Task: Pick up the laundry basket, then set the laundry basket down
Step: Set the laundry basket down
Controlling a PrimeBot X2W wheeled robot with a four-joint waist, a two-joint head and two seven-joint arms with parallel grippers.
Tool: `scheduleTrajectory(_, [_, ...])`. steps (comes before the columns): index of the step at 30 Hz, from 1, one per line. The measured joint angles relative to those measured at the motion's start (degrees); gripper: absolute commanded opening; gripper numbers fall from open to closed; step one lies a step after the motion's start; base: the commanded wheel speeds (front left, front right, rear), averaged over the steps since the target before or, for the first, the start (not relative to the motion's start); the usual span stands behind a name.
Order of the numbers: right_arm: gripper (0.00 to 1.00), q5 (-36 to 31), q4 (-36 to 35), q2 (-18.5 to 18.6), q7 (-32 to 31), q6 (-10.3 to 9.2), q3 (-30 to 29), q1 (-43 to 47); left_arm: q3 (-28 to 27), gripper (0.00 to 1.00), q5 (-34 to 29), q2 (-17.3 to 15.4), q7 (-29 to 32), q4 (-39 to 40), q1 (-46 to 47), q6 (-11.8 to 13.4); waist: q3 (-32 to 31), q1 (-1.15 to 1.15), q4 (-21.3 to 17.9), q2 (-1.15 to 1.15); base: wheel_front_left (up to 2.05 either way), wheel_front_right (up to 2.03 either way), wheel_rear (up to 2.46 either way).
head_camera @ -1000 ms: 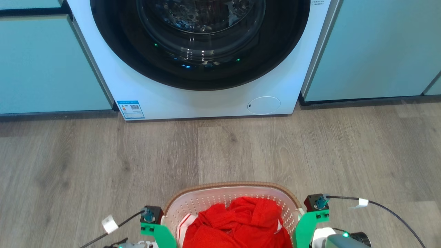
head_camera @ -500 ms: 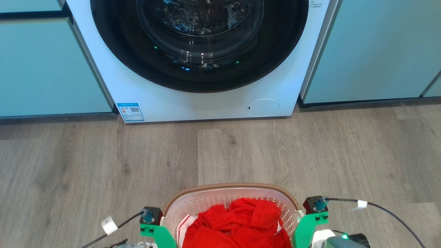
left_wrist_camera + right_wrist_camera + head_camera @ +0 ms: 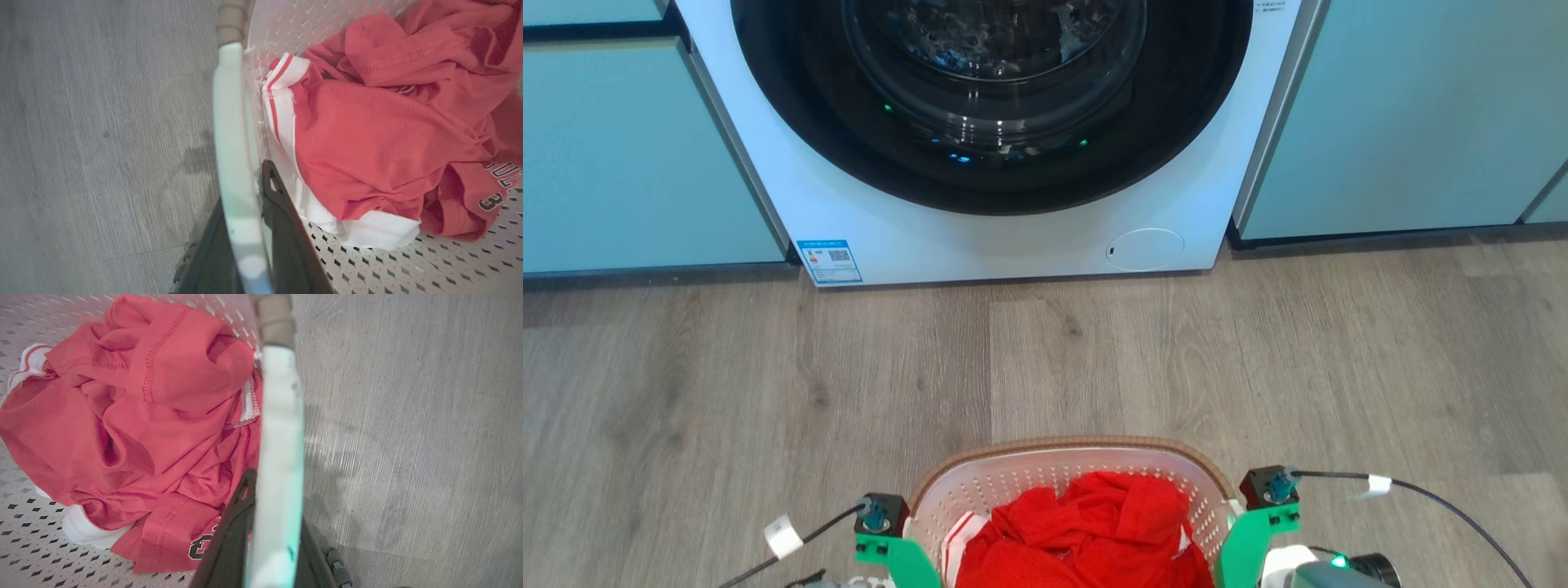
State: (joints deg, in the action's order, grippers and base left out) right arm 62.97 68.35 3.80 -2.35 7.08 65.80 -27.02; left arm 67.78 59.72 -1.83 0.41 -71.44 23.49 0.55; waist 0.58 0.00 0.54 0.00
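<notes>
1. Well, the laundry basket (image 3: 1013, 482) sits low at the robot's front, between its two arms. It has white perforated walls, a brown woven-look rim and a white handle on each side. Whether it rests on the floor or hangs just off it, I cannot tell.
2. Inside lies a rumpled red garment (image 3: 1094, 531) with white striped trim and a dark-outlined number 3 printed on it.
3. The left gripper (image 3: 245, 196) is clenched on the basket's left handle, one dark finger inside the wall and the other outside.
4. The right gripper (image 3: 276, 498) grasps the right handle the same way — handle pinched between its fingers.
5. Grey-brown wooden floor (image 3: 1094, 359) stretches ahead of the basket to a white washing machine (image 3: 1013, 245), whose round dark door faces the robot, well apart from the basket.
6. Pale teal cabinets (image 3: 629, 155) flank the machine, and a small blue label (image 3: 830, 260) sits at its lower left corner.
7. A thin black cable (image 3: 1421, 487) with a white tag trails from each wrist.
</notes>
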Motion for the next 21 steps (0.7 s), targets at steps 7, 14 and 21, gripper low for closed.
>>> scheduleTrajectory(7, [0.0,0.12,0.4,-0.01,0.47,0.0,1.0,-2.0,0.23,0.0,0.03,0.0,-0.53,-0.05,0.83,0.07,2.15,0.0,-0.07,0.0,0.0,0.0,0.0])
scheduleTrajectory(14, [0.0,0.13,1.24,-0.03,1.97,0.0,1.09,-7.83,0.21,0.0,0.02,0.02,-1.47,-0.09,7.08,0.8,7.41,0.0,-0.13,0.0,0.0,0.0,0.0])
scheduleTrajectory(21, [0.0,0.11,2.41,-0.03,3.98,0.0,1.08,-15.43,0.21,0.0,-0.15,0.05,-3.09,0.02,14.43,2.13,14.99,0.0,-0.18,0.0,0.0,0.0,0.0])
